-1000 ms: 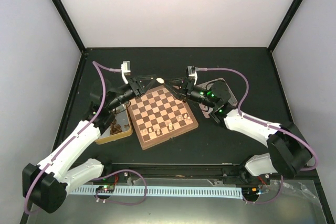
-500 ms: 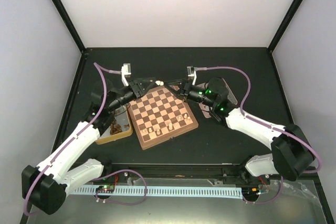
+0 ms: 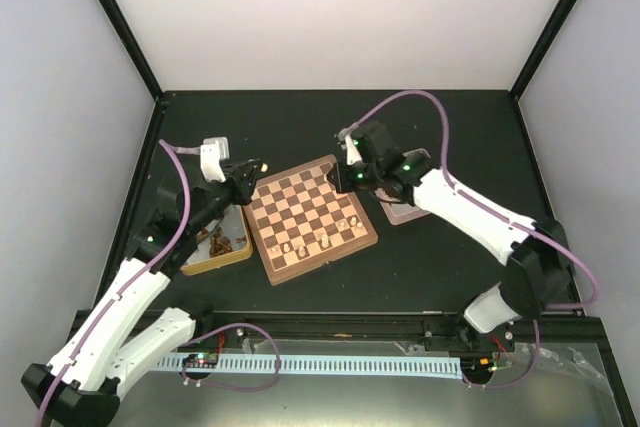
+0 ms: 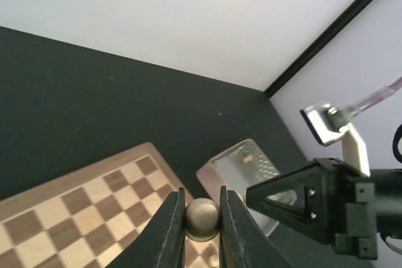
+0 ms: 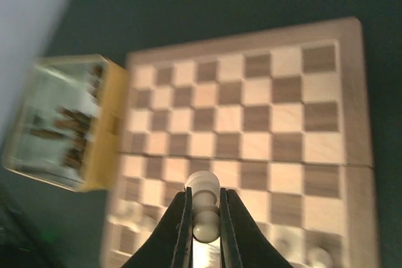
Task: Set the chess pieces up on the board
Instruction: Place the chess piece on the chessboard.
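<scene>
While left fingers [image 4: 171, 230] and right fingers [image 5: 178, 227] are each clamping one piece, only a few chess pieces [image 3: 325, 240] are standing on the board [image 3: 312, 209] beneath the right pair, most squares waiting unfilled.

Lab booth, white walls [image 3: 330, 17], black table [image 3: 300, 122]

**Both grippers clamped, arms reaching inward**

The left arm [image 3: 125, 292] stretches forward and to the right. The left gripper [image 4: 202, 221] has its jaws pinched on a round piece [image 4: 202, 218]. The right arm [image 3: 470, 215] reaches leftward with its wrist bent down. The right gripper [image 5: 205, 214] points downward, its jaws pinched on a cream piece [image 5: 205, 186].
</scene>
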`<state>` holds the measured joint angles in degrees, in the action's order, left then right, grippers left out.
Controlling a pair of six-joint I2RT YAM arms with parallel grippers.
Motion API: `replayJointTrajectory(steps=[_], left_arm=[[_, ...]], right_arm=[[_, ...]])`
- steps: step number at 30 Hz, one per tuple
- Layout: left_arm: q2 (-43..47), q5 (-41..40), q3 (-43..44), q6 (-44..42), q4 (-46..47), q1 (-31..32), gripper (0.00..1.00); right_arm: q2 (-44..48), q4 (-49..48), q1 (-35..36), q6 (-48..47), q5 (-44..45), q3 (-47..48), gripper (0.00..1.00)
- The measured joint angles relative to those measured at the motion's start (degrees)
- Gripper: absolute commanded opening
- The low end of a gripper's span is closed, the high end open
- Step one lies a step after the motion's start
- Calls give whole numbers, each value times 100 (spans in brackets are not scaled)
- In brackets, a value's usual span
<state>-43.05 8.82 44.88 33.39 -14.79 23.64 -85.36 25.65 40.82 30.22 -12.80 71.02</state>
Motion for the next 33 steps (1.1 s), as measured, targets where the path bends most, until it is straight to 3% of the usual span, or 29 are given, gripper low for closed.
replayJointTrajectory(steps=[6,11,33], left_arm=[[146,-393,0,-444,-319,-2,2],[157,-518,0,-599,-398,0,2],[299,-730,0,-684,-448,0,2]], right_arm=[[-1137,1703,450,-970,890,800,3],[-1945,2527,831,-1353,1276,1287,4],[-3045,3722,1095,-1860,1458,2264,8]])
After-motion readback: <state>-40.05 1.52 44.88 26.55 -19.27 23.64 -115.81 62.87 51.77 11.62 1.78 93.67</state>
